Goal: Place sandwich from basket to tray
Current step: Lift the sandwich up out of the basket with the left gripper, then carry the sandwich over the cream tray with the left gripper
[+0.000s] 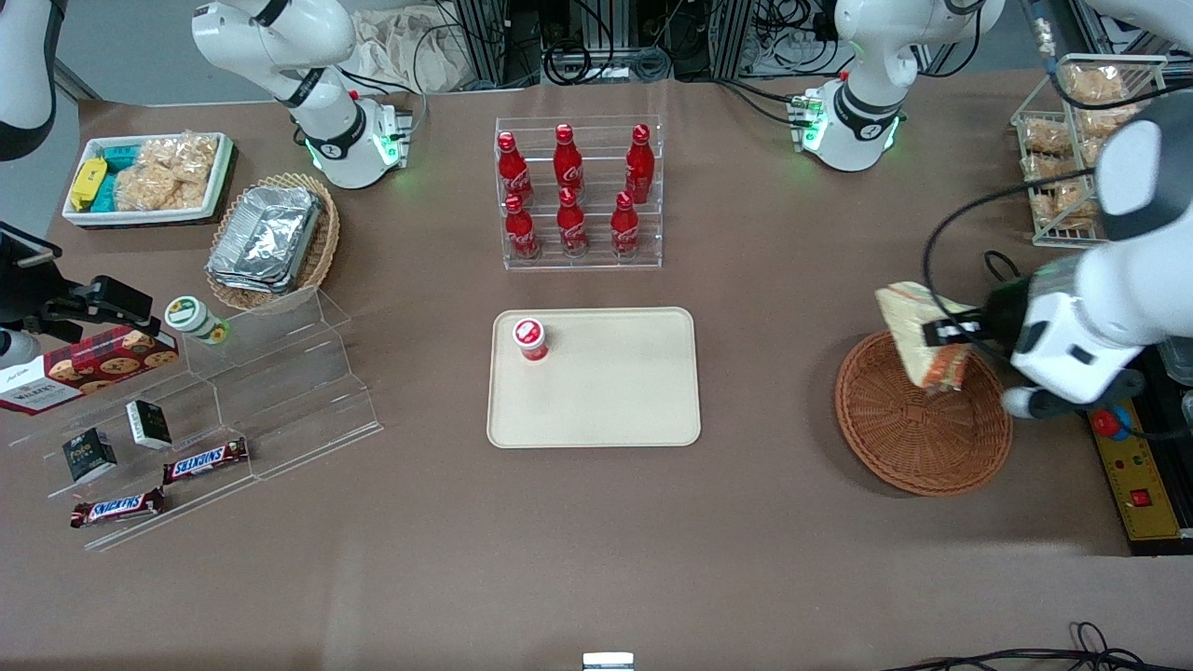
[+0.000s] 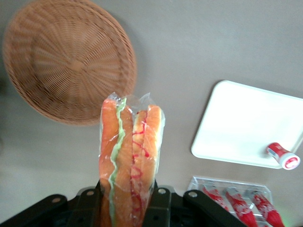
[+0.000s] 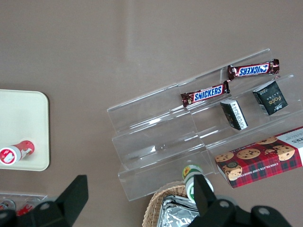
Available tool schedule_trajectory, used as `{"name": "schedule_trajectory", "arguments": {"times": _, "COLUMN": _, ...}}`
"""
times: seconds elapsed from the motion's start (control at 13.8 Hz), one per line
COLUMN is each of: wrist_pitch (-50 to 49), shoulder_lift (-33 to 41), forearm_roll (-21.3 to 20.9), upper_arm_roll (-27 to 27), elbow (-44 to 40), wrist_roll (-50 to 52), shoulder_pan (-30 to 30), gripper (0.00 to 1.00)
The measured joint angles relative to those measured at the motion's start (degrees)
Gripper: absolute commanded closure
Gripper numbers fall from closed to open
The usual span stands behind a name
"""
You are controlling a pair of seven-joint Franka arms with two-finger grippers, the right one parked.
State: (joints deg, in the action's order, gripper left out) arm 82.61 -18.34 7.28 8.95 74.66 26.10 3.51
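One sandwich (image 1: 918,337) in pincer (image 1: 943,334) above basket (image 1: 918,433)

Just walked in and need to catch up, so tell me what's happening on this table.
The working left arm's gripper is shut on the plastic-wrapped triangular sandwich and holds it above the round reddish-brown wicker basket, which looks empty. The flat beige rectangular tray sits mid-table, toward the parked arm from the basket, with only a small red-and-white capped container on one corner. The sandwich is not on the tray yet.
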Motion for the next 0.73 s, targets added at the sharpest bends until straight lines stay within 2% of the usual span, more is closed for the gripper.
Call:
{"name": "schedule_trajectory", "arguments": {"times": 0.29, "wrist_pitch": 4.53, "shoulder_lift": -2.44, "forearm_roll": 0.07, "upper_arm_roll": 0.08, "elbow": -0.12, "wrist_roll": 10.96, "shoulder_pan": 10.34, "gripper": 0.65}}
{"name": "schedule_trajectory", "arguments": {"times": 0.73, "wrist_pitch": 21.85, "shoulder_lift": -15.33, "forearm_roll": 0.04, "upper_arm_roll": -0.02, "elbow": 1.21, "wrist_roll": 16.75, "shoulder_pan": 20.58, "gripper": 0.65}}
